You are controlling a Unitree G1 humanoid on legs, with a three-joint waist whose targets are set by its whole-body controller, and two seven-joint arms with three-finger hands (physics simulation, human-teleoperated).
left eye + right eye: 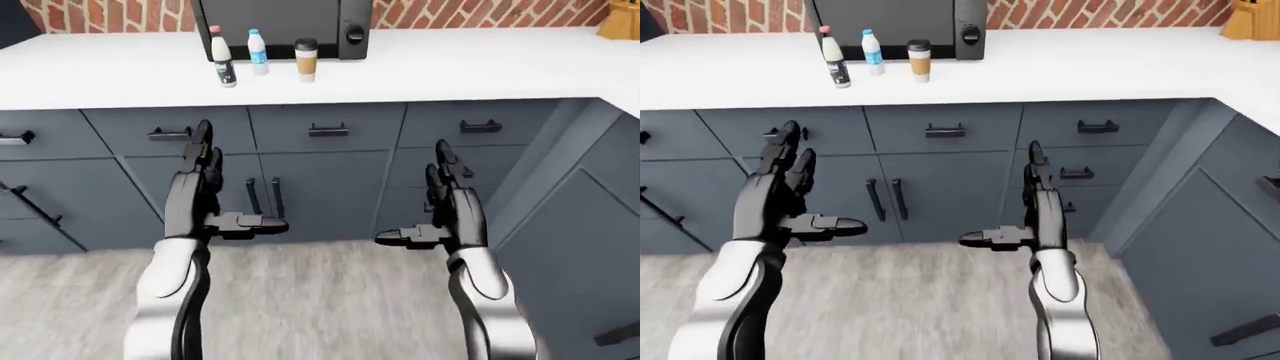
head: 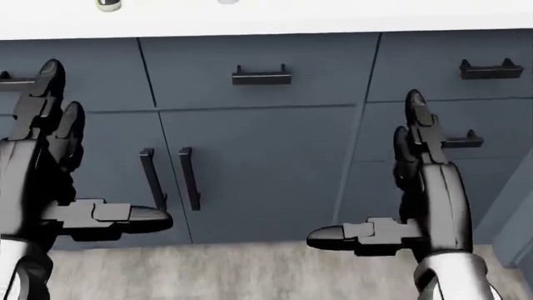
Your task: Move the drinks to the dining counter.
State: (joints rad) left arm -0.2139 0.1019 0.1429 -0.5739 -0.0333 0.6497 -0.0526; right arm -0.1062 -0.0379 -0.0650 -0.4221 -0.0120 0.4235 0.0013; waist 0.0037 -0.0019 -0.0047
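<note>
Left-eye view: three drinks, dark bottle (image 1: 222, 58), blue-and-white bottle (image 1: 258, 51) and lidded cup (image 1: 306, 58), stand near the counter (image 1: 450, 67) back edge; likely light, slick, best gripped mid-body. Left hand (image 1: 205, 191) and right hand (image 1: 440, 206) hang spread, empty.

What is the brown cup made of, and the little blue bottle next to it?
The brown cup looks like matte paper with a dark plastic lid, like takeaway coffee. The blue bottle seems smooth plastic with a white cap, though it is too small to be sure.
</note>
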